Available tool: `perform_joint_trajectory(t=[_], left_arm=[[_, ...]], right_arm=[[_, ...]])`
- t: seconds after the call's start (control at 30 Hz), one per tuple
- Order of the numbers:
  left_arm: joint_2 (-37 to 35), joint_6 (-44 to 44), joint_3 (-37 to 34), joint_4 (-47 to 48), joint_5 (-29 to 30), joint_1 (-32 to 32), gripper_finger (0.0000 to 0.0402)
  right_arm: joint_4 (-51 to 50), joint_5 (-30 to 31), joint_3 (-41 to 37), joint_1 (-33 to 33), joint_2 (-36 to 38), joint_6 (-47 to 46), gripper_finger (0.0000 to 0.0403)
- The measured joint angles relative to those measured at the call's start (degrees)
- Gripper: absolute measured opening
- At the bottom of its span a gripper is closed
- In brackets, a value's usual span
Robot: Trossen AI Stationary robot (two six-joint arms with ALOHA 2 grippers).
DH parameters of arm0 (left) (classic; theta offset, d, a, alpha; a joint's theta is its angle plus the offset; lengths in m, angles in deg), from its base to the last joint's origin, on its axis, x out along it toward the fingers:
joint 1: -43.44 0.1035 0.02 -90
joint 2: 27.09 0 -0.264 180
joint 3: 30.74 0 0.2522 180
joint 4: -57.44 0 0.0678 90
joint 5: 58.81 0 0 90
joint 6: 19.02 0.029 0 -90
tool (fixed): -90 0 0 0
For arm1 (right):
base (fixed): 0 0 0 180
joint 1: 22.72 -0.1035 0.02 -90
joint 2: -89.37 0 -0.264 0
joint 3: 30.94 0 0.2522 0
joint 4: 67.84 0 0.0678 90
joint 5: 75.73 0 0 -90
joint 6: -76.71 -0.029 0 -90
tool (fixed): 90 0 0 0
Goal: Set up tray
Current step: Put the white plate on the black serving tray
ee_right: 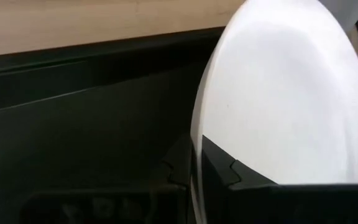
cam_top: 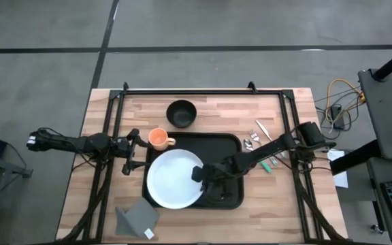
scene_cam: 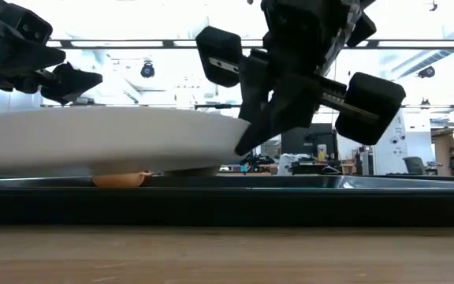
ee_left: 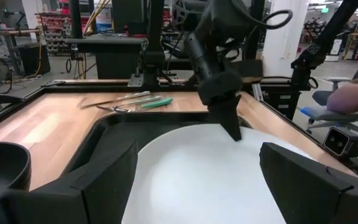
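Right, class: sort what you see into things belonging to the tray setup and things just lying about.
In use: tray, orange cup, white plate gripped at its rim by the right hand.
Lying about: black bowl, cutlery, grey napkin; left hand waits open.

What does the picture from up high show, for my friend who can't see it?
The right gripper pinches the edge of a white plate just above a black tray. The left gripper waits, fingers open, beside an orange cup. A black bowl, cutlery and a grey napkin lie around.
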Motion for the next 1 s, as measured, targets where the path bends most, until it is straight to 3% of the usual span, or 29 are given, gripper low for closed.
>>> perform_joint_trajectory(t=[0.27,1.0], left_arm=[[0.35,0.00,0.00,0.03,0.02,-0.02,0.0315],[1.10,0.00,0.04,0.00,0.07,-0.01,0.0315]], right_arm=[[0.41,0.15,2.18,0.00,-3.17,-0.22,0.0008],[1.30,1.75,2.09,0.04,-2.99,-1.27,0.0008]])
